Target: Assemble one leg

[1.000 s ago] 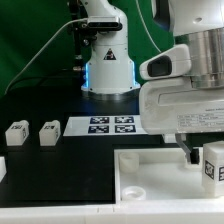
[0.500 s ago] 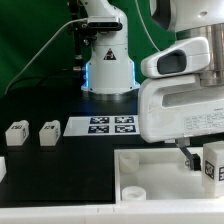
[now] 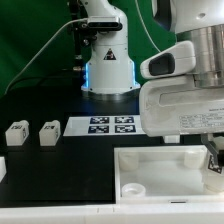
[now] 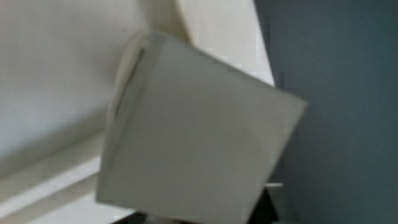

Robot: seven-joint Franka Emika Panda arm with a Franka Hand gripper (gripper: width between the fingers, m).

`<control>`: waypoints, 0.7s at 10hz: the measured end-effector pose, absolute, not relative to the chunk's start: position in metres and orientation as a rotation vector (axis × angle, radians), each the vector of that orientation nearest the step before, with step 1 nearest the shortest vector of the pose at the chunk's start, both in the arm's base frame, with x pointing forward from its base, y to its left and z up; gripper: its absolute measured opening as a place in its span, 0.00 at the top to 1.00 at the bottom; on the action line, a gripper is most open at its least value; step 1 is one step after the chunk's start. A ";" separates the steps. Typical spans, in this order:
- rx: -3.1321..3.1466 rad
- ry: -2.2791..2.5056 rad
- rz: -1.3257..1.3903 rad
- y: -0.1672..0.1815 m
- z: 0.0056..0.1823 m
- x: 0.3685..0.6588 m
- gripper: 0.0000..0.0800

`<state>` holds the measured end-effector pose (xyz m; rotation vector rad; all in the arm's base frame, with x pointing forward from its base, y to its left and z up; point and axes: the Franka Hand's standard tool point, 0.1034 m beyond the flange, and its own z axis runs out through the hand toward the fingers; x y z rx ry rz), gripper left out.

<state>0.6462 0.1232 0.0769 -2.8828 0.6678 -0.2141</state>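
In the wrist view a leg (image 4: pixel 196 130) fills most of the picture. It shows as a pale, blurred block, tilted, and sits between my jaws, with a dark finger (image 4: pixel 267 207) showing beside it. Behind it lies the edge of the large white board with round holes (image 4: pixel 222 30). In the exterior view my gripper (image 3: pixel 214 158) hangs at the far right edge over that board (image 3: pixel 160 170), and the held leg is cut off by the frame edge. Two more legs (image 3: pixel 16 133) (image 3: pixel 49 133) lie on the black table at the exterior view's left.
The marker board (image 3: pixel 111 125) lies flat in front of the arm's base (image 3: pixel 107 70). A small white piece (image 3: pixel 2 168) shows at the left edge. The gripper's large white body (image 3: pixel 185 105) hides the table behind it.
My gripper has barely moved. The leg, seen beside the finger before, has slipped past the frame edge. The two loose legs have not moved.
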 end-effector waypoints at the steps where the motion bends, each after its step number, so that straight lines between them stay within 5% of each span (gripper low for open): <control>1: -2.861 0.733 -0.206 0.124 0.077 0.646 0.98; 6: -2.808 0.850 -0.181 0.127 0.077 0.645 1.00; 7: -2.840 0.753 -0.179 0.128 0.078 0.645 0.88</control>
